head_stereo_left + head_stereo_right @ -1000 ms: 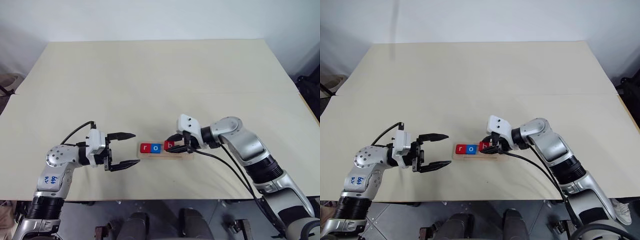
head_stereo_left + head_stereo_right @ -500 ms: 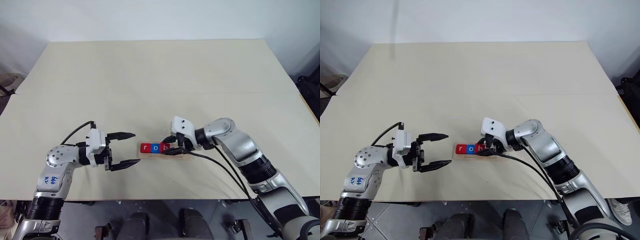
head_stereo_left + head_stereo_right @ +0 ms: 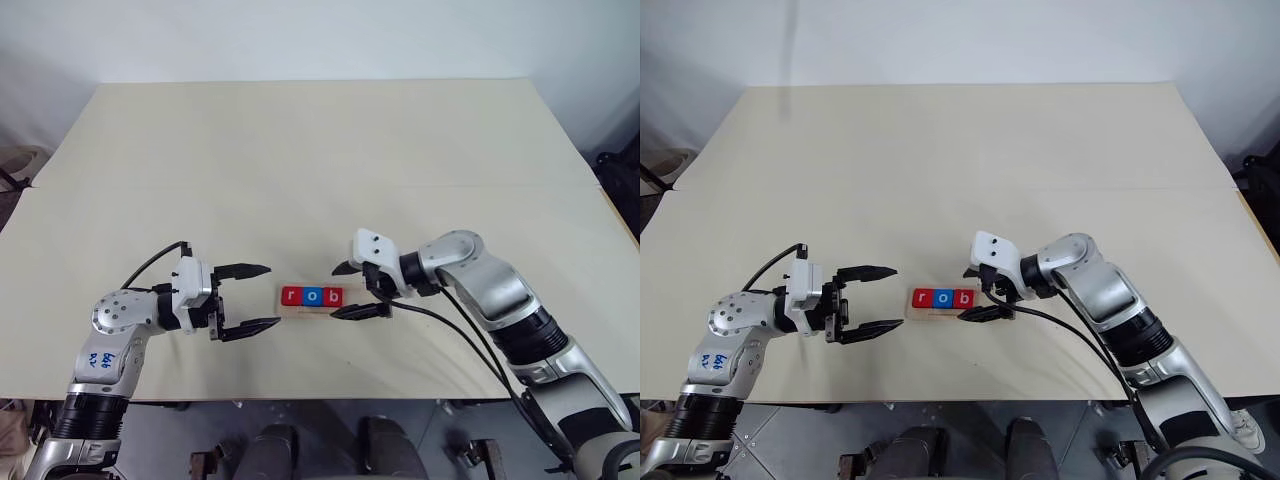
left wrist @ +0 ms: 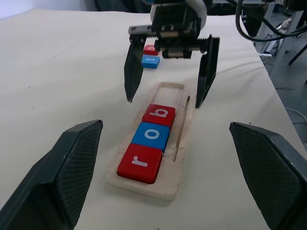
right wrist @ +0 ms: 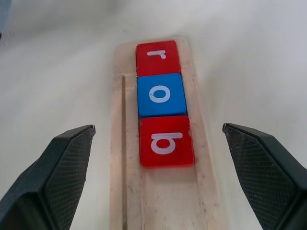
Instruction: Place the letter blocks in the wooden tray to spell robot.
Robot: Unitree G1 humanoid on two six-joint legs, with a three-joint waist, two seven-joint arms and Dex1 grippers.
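- Long narrow light-wood tray (image 4: 177, 146) lies lengthwise straight out from the right gripper (image 3: 352, 290), whose black fingers stand spread, straddling its bare end and holding nothing.
- Red r tile (image 4: 140, 163), blue o tile (image 4: 151, 135) and red b tile (image 4: 159, 114) fill the tray's far part; b sits nearest this gripper.
- Two loose tiles (image 4: 150, 55), one red and one blue, lie behind the right gripper (that arm is nearer).
- Left gripper (image 3: 246, 299) hangs spread beyond the r end, empty.
- A second ago the right fingers were closed on b; now they are apart.
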